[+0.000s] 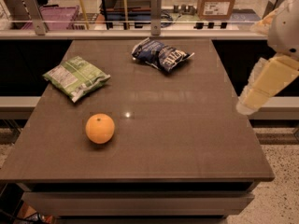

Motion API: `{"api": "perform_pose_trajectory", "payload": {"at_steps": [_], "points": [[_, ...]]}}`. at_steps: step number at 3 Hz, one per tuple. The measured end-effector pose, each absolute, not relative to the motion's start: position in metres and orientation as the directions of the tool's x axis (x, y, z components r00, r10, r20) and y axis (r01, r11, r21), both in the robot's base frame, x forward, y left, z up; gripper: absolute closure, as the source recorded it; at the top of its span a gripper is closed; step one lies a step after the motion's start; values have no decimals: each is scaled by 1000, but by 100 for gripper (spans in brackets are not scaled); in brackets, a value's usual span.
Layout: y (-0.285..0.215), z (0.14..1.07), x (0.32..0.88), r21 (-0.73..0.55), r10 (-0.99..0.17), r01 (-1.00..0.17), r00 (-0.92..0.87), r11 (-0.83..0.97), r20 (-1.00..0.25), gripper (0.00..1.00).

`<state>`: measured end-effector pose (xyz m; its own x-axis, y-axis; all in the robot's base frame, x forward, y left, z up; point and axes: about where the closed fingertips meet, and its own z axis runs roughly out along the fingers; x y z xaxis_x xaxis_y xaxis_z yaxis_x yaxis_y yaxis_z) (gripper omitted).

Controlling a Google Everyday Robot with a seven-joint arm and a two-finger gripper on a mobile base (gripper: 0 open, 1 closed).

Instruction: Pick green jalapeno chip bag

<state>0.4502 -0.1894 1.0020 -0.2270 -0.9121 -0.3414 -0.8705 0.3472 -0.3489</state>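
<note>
- Green jalapeno chip bag (76, 77) is lying flat on the left side of the bench (187, 139), beyond the orange (100, 128), which is sitting nearest the front edge and not touching it.
- I am judging the bag light, soft, crinkly and slippery, so I am planning a gentle pinch across its puffed middle.
- Farther back, the dark blue chip bag (161, 55) is resting well apart.
- My arm (268, 80) is hanging beyond the bench's right edge; my fingers are showing, and they are open.

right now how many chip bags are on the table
2: green jalapeno chip bag rear left on the table, dark blue chip bag at rear centre. None seem hidden; pincer hangs beyond the right edge.
</note>
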Motion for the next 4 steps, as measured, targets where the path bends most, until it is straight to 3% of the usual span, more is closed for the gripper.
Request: {"api": "perform_pose_trajectory", "payload": {"at_steps": [2,4], "points": [[-142,1011,489,-287,-786,-835,-248,470,-566,0],[-144,1012,488,-292,-781,-817,-275,497,-561,0]]}}
